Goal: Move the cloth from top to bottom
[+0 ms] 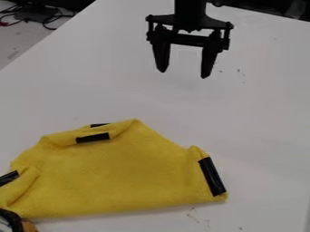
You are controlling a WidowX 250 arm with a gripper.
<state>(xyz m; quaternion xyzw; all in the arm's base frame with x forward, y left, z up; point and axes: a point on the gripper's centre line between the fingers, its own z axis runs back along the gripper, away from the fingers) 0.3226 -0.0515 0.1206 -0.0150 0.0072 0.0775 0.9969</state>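
Black-and-orange thing [15, 221] nearest, between 7 and 8 o'clock. Cloth [121, 176] lies on the table [260, 113], 8 round to 5: light, floppy, unlikely to slip. Claw [183, 74] at 1, 2 fingers apart; I'd pinch the fold [118, 131] at the cloth's 11.

Arm: upper centre | hand [183, 74]: pointing down, fingers [162, 59] apart
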